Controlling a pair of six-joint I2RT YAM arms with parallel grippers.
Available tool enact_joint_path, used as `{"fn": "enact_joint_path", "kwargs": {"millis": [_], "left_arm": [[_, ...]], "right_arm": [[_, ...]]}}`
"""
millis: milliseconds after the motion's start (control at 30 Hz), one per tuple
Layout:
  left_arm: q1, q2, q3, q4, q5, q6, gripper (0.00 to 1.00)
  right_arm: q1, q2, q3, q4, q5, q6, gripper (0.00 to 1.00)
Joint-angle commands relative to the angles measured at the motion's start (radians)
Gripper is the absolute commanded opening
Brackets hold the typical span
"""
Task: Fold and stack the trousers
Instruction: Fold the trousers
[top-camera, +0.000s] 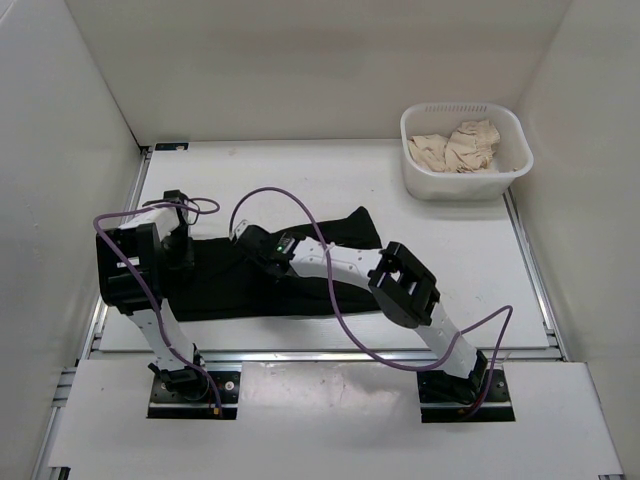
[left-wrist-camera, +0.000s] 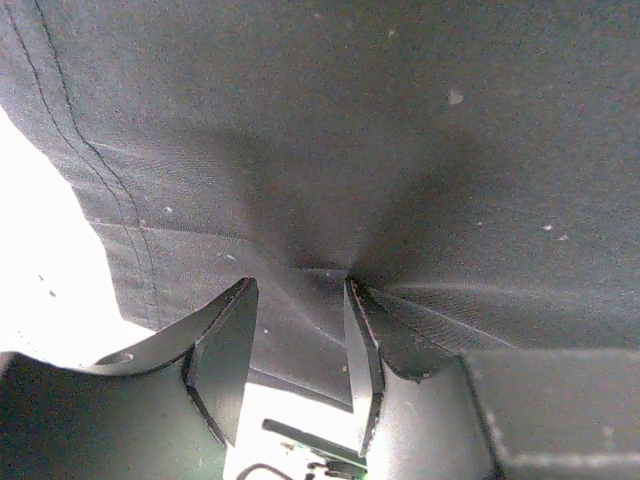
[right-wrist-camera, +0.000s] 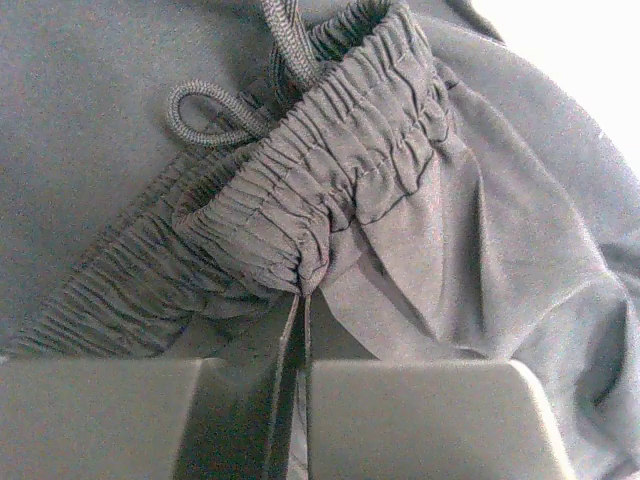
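Note:
The black trousers (top-camera: 300, 275) lie lengthwise across the table's near half. One leg end points toward the back right. My right gripper (top-camera: 243, 238) reaches far left over them and is shut on the gathered elastic waistband (right-wrist-camera: 330, 190), with the drawstring loop (right-wrist-camera: 205, 105) beside it. My left gripper (top-camera: 186, 256) points down onto the left part of the trousers (left-wrist-camera: 380, 130). Its jaws stand partly apart over a flat layer near a cloth edge. The cloth puckers around the right fingertip (left-wrist-camera: 352, 300).
A white basket (top-camera: 415, 180) holding beige cloth (top-camera: 458, 147) stands at the back right of the table. White walls close in the left, back and right. Purple cables loop over both arms above the trousers.

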Motion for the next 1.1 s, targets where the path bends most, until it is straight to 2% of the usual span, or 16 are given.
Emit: {"fn": "enact_joint_path", "kwargs": {"millis": [0, 200, 367, 500, 633, 733, 833, 867, 1000, 1067], "left_arm": [[0.009, 0.021, -0.004, 0.008, -0.002, -0.007, 0.52], [0.009, 0.043, 0.005, 0.008, -0.002, -0.007, 0.52], [0.009, 0.064, 0.016, 0.008, -0.002, -0.007, 0.52], [0.009, 0.055, 0.016, 0.008, -0.002, -0.007, 0.52], [0.009, 0.046, 0.025, -0.001, -0.002, -0.007, 0.52], [0.009, 0.046, 0.025, -0.001, -0.011, -0.007, 0.52], [0.009, 0.037, 0.025, -0.001, -0.011, -0.007, 0.52], [0.009, 0.037, 0.025, -0.01, -0.021, -0.007, 0.52], [0.019, 0.037, 0.025, -0.01, -0.021, -0.007, 0.52], [0.019, 0.037, 0.025, -0.01, -0.021, -0.007, 0.52]], "right_arm": [[-0.011, -0.041, 0.037, -0.003, 0.019, 0.004, 0.0], [0.024, -0.231, -0.007, -0.028, 0.077, -0.034, 0.0], [0.059, -0.409, -0.151, -0.017, -0.069, -0.062, 0.0], [0.069, -0.355, -0.205, -0.031, -0.199, -0.083, 0.0], [0.069, -0.243, -0.136, -0.066, -0.256, -0.109, 0.0], [0.069, -0.141, -0.035, -0.149, -0.318, -0.138, 0.06], [0.069, -0.086, 0.066, -0.248, -0.357, -0.169, 0.39], [0.069, -0.086, 0.066, -0.249, -0.357, -0.169, 0.58], [0.055, -0.228, 0.023, -0.226, -0.305, -0.1, 0.85], [0.001, -0.315, -0.051, -0.126, -0.314, -0.021, 0.89]]}}
